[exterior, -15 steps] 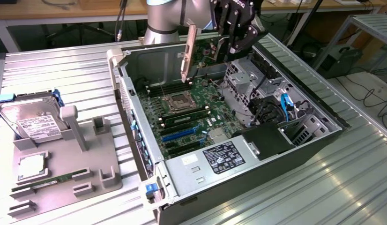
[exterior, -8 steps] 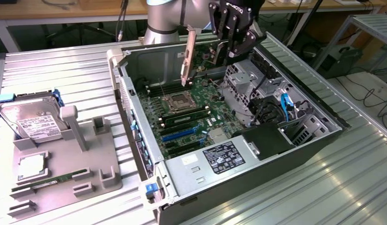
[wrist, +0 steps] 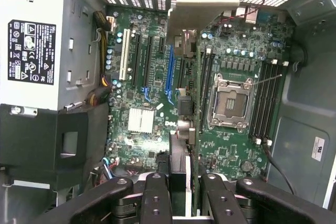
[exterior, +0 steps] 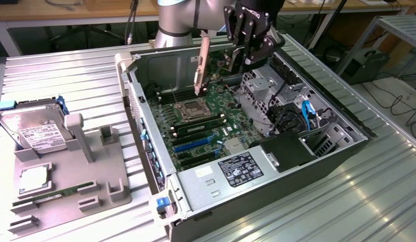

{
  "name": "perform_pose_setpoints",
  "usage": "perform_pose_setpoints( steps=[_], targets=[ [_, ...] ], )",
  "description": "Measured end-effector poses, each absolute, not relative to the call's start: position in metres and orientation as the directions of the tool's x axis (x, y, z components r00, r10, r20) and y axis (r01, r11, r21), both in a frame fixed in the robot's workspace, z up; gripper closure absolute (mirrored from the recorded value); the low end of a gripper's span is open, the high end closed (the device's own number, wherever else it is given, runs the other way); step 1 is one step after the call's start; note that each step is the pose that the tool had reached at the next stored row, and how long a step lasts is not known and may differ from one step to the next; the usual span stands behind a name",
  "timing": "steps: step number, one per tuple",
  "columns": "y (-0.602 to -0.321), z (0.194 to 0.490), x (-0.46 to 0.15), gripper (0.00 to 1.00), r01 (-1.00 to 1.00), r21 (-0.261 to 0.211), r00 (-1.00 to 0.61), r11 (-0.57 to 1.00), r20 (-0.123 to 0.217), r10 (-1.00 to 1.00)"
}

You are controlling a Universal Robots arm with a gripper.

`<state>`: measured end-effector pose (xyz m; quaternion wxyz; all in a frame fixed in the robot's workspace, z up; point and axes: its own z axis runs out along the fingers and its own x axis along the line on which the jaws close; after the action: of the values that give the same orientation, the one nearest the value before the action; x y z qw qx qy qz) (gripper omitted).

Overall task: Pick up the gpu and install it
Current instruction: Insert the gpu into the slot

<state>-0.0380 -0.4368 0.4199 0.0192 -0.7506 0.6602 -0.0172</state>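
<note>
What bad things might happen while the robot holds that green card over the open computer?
1. The gripper holds the gpu on edge above the motherboard. If it is lowered out of line with the blue slot, it might jam or bend.
2. The processor socket sits close beside the card, so a sideways drift might scrape it.
3. The card might tilt or slip in the grip.

Ribbed bare-metal table [exterior: 60,75]; matt grey plastic tray [exterior: 93,176]; gpu [exterior: 202,65] bracket shiny metal.
</note>
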Motion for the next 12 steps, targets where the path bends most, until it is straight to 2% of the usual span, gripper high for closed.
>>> perform_pose_setpoints(
  steps=[12],
  targets=[
    [-0.437,0.406,-0.038,0.72,-0.990,-0.051,0.128,-0.128,0.000,-0.992]
  ],
)
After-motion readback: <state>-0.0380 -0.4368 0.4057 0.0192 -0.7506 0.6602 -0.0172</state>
